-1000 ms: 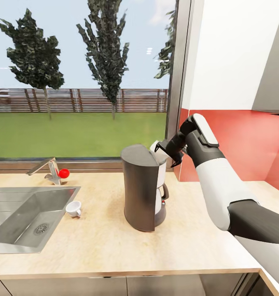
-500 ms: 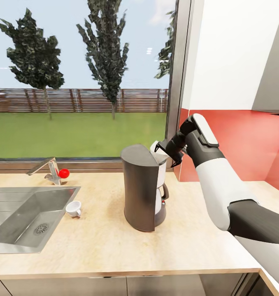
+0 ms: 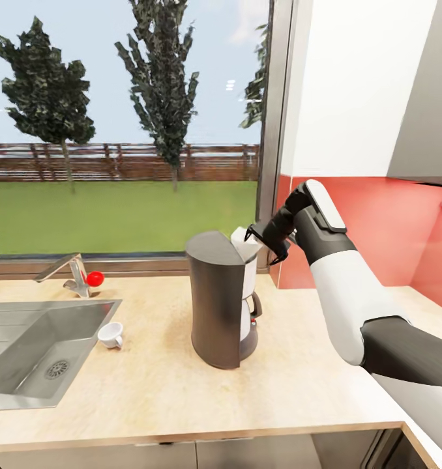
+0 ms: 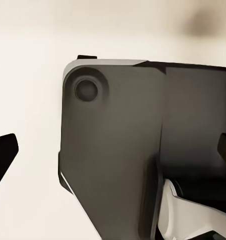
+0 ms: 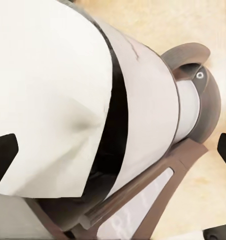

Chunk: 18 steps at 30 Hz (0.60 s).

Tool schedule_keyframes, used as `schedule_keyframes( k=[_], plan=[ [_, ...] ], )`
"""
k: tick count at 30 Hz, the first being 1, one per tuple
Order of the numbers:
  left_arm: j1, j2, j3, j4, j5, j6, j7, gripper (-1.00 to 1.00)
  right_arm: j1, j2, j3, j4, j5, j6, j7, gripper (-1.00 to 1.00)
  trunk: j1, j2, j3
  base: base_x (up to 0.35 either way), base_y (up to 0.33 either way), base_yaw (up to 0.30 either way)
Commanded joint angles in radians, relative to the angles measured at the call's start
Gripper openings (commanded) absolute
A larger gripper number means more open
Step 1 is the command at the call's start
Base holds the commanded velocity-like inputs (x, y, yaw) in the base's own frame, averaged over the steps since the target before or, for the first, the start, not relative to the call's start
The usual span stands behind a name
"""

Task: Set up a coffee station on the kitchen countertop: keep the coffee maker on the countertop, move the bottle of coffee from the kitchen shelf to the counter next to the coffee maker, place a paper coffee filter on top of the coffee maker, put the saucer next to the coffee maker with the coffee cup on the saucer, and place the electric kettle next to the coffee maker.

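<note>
I see the beige tabletop (image 3: 149,384) carrying the coffee maker (image 3: 220,298) upright near the middle; the coffee cup (image 3: 110,335) sits beside the inset steel sink (image 3: 32,345), faucet (image 3: 68,275) behind.

Bright, even daylight from the window (image 3: 123,130); wrist views soft, blurred.

Right arm (image 3: 351,306): glossy white forearm shell, dark grey elbow and wrist sections, white oval wrist plate. Black gripper (image 3: 263,238), thin fingers. Left wrist view: dark grey panel, round recess.
</note>
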Motion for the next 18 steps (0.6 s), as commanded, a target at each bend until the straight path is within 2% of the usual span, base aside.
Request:
schedule_keyframes(
  k=[1, 9, 18],
  plan=[
    [0.001, -0.001, 0.007, -0.002, 0.0, -0.001, 0.0, 1.0, 0.0, 0.0, 0.001, 0.0, -0.007, 0.01, -0.008, 1.0, 0.0, 0.0, 0.001, 0.0, 0.0, -0.126],
    [0.001, -0.001, 0.007, -0.002, 0.0, -0.002, 0.0, 1.0, 0.0, 0.0, 0.001, 0.0, -0.007, 0.011, -0.008, 1.0, 0.0, 0.0, 0.013, -0.007, 0.0, -0.127],
    [0.001, -0.001, 0.007, -0.002, 0.0, -0.002, 0.0, 1.0, 0.0, 0.0, 0.001, 0.0, -0.007, 0.011, -0.008, 1.0, 0.0, 0.0, 0.026, -0.274, -0.007, -0.127]
  ],
)
